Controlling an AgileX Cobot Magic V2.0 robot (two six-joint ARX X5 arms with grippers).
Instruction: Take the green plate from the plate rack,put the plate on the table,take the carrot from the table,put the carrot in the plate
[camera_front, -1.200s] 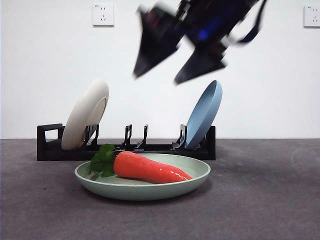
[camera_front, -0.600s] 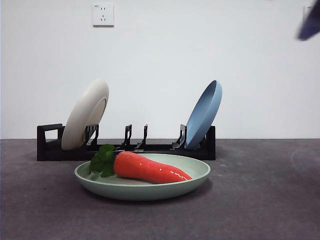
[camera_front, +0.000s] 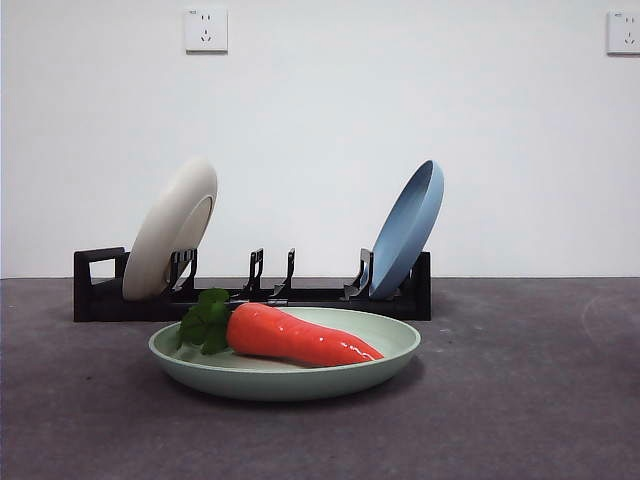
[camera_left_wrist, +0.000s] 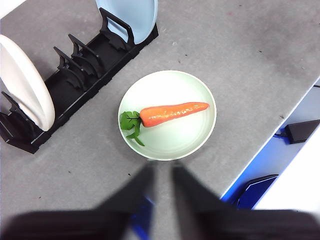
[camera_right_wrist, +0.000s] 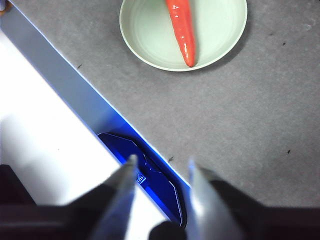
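From the front, the green plate (camera_front: 285, 355) lies flat on the table (camera_front: 520, 400) just before the rack (camera_front: 250, 295), and the carrot (camera_front: 300, 337) lies in it, leaves toward the cream plate (camera_front: 172, 228), tip toward the blue plate (camera_front: 407, 228); both of those lean in the rack's end slots, with the middle prongs bare. No arm shows in this view. The left wrist view looks down from high over the table: the left gripper (camera_left_wrist: 161, 175) holds nothing, its jaws blurred and close together with a narrow gap between them, well clear of the plate (camera_left_wrist: 170, 142), where the carrot (camera_left_wrist: 172, 112) lies across the middle. The rack (camera_left_wrist: 75, 75) runs beside the plate, not touching it. In the right wrist view the right gripper (camera_right_wrist: 161, 172) hangs near the table's edge, its jaws apart and empty, with the plate (camera_right_wrist: 150, 40) and the carrot (camera_right_wrist: 183, 30) well away from it. By these views the task looks finished: plate out of the rack and down, carrot inside it, both grippers free. Nothing appears left to do beyond the arms resting.
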